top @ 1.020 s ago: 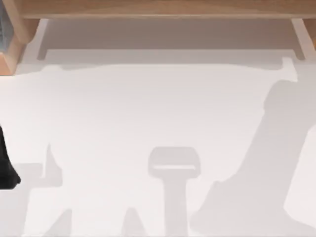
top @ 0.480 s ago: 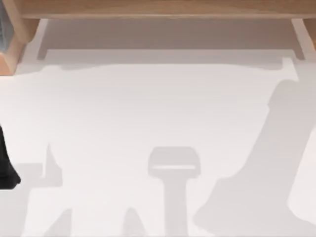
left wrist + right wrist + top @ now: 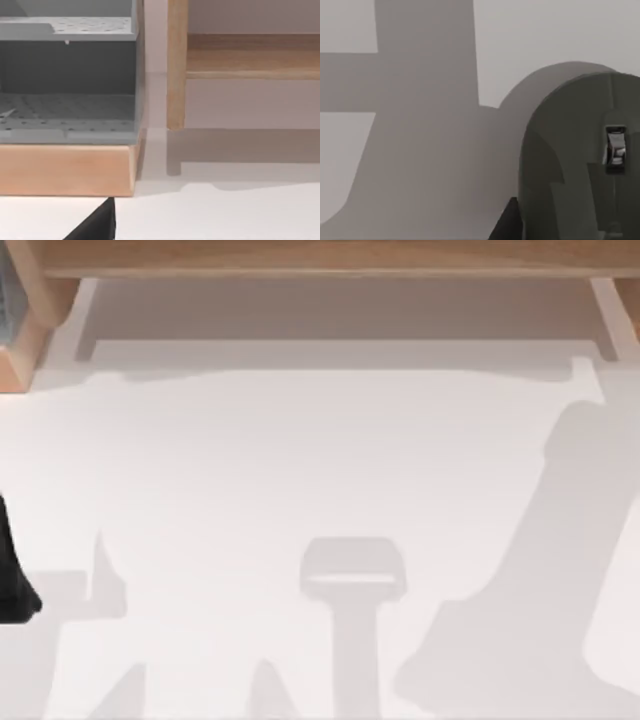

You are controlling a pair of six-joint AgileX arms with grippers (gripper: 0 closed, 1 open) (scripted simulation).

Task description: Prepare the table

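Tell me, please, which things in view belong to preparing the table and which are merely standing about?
Belongs to the job:
- the table, white and flat
- the left arm, dark, at the table's left edge

Just standing about:
- the wooden frame along the far edge
- the grey perforated rack on a wooden base, beside the frame's post

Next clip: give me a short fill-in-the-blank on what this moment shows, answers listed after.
1. The table has a plain ____ top.
2. The frame along its far edge is light-brown ____.
3. In the left wrist view, the perforated shelf unit is coloured ____.

Answers: white; wood; grey
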